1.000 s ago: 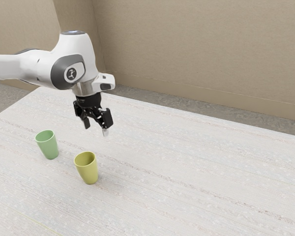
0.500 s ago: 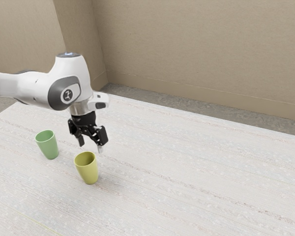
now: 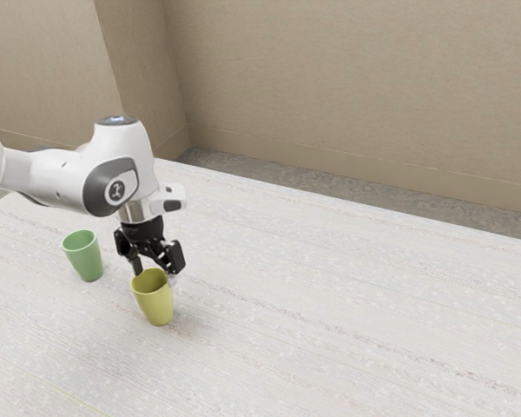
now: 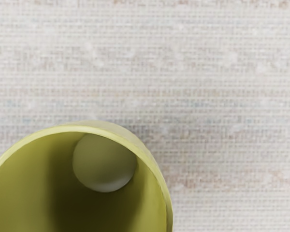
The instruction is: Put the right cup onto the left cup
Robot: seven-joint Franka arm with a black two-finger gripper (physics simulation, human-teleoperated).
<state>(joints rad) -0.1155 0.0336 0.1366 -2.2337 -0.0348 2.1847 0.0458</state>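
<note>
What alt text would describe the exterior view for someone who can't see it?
A white robot arm reaches in from the exterior view's left, its black jaws open at the rim of an upright yellow cup. A green cup stands apart, nearer the exterior view's left, on the same pale table.

Counter (image 3: pixel 347 313): light grey-white surface, fine woven-looking texture, faint brownish streaks; extends beneath the tool (image 3: pixel 156 274) and beyond it toward the exterior view's right. Two items rest directly on the surface, both upright, mouth up. Yellow cup (image 3: pixel 159 306): immediately below the tool. Green cup (image 3: pixel 87 261): near the tool, on its exterior-view left side, apart from the yellow cup.
</note>
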